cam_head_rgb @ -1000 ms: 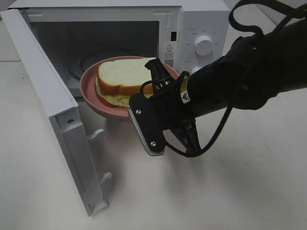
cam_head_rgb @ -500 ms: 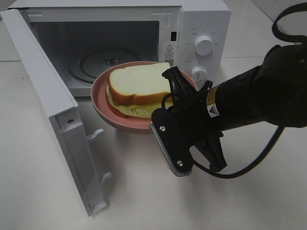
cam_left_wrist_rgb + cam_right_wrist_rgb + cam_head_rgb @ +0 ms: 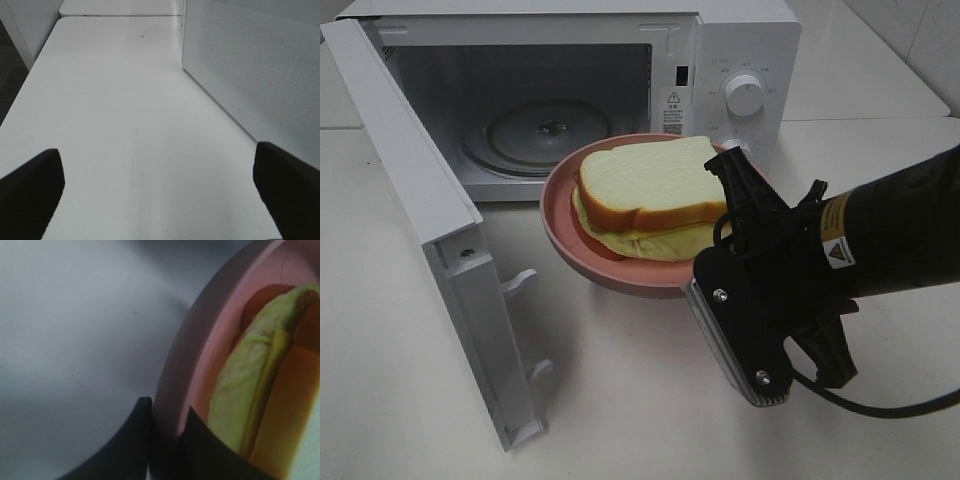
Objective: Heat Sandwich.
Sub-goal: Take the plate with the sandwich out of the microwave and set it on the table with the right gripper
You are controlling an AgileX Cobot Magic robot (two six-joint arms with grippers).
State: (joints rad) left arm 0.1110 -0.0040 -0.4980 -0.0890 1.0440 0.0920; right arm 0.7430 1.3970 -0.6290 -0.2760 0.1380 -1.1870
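The sandwich [image 3: 645, 195] lies on a round pink plate [image 3: 565, 225] held just in front of the open microwave [image 3: 740, 40], whose glass turntable [image 3: 525, 130] is bare and whose door [image 3: 430, 230] swings out to the left. The right gripper [image 3: 162, 432] pinches the plate's rim between its closed fingers, above a plain white table [image 3: 620, 400]. The left gripper [image 3: 160, 185] hangs open over that white tabletop beside the microwave's open door, holding nothing.
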